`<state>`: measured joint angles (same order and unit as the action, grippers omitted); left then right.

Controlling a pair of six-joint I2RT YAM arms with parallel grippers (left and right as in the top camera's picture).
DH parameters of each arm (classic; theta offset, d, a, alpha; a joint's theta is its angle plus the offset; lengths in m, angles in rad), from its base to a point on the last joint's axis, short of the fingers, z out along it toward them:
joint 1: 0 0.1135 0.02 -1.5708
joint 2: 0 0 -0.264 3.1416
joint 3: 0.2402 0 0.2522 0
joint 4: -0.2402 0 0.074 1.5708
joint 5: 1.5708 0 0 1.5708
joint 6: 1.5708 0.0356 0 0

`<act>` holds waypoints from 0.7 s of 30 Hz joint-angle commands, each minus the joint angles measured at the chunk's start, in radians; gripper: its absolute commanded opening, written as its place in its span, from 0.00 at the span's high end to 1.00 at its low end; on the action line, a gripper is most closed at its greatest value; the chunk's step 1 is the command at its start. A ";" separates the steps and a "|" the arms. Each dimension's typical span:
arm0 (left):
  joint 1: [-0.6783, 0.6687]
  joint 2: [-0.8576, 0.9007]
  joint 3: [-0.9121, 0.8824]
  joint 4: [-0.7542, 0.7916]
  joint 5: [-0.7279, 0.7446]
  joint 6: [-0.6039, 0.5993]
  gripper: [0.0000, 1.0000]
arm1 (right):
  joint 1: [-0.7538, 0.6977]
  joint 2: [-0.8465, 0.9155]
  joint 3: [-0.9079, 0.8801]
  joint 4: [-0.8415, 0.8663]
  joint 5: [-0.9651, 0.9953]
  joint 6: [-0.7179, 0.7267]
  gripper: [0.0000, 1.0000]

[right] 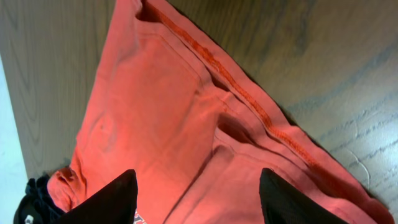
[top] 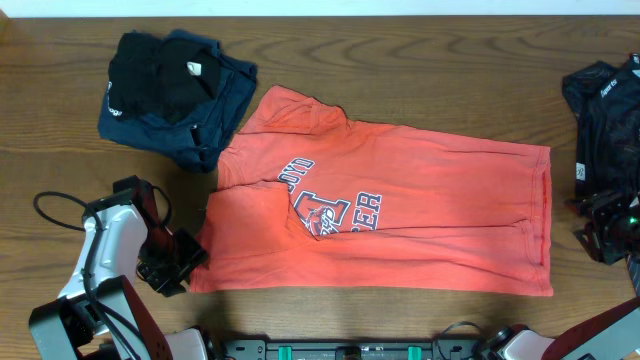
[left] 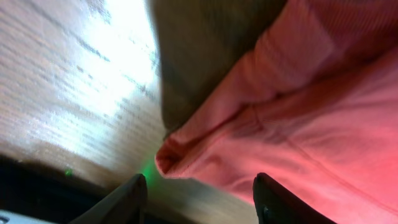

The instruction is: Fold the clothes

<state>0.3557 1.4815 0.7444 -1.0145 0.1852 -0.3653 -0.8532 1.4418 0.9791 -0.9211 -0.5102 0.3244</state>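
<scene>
The orange-red T-shirt lies flat across the middle of the wooden table, with its navy-and-white lettering facing up. My left gripper is open and low at the shirt's front left corner. In the left wrist view, that corner of the shirt lies just ahead of the open fingers. My right gripper is at the table's right edge. In the right wrist view its fingers are open and empty, facing the shirt's hem end.
A stack of navy and black garments sits at the back left, touching the shirt's sleeve. It also shows in the right wrist view. Another black garment lies at the right edge, behind the right gripper. A cable loops by the left arm.
</scene>
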 commanded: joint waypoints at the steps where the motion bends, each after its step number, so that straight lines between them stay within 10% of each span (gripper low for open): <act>1: -0.016 -0.011 -0.004 -0.010 0.040 0.044 0.43 | 0.023 -0.016 0.016 0.031 -0.048 -0.023 0.39; 15: -0.359 -0.029 0.291 0.153 0.102 0.274 0.56 | 0.301 -0.009 0.017 0.290 -0.034 -0.056 0.44; 21: -0.449 -0.025 0.307 0.287 0.099 0.258 0.68 | 0.425 0.087 0.016 0.295 0.251 0.017 0.74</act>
<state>-0.0799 1.4658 1.0439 -0.7322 0.2863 -0.1249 -0.4664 1.4689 0.9825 -0.6231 -0.4484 0.2970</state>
